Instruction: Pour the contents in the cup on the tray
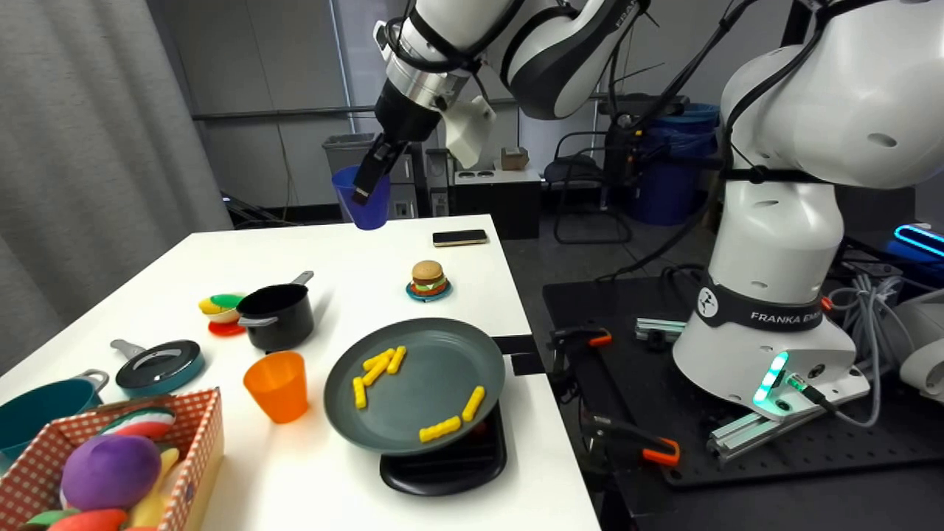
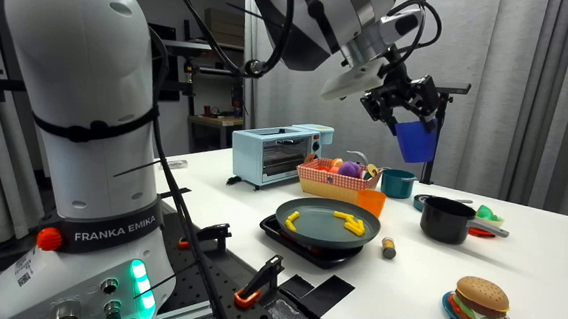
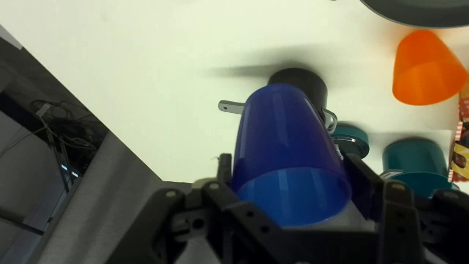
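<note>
The blue cup (image 1: 375,208) is held high above the far part of the table, a little tilted with its opening upward. It also shows in an exterior view (image 2: 417,142) and the wrist view (image 3: 285,135). My gripper (image 3: 288,168) is shut on its sides near the rim. No yellow pieces show on the cup's visible inner wall; its inside bottom is hidden. Several yellow pieces (image 1: 376,369) lie in the dark grey-green tray (image 1: 435,369), in two groups in both exterior views (image 2: 354,228). The tray (image 2: 319,229) sits on a black stand, well away from the cup.
An orange cup (image 1: 280,387) stands beside the tray. A black pot (image 1: 276,317), teal pan (image 1: 161,369), wicker basket (image 1: 199,457), toy burger (image 1: 428,279) and phone (image 1: 459,237) are on the table. A toaster oven (image 2: 277,154) and small bottle (image 2: 388,248) show too.
</note>
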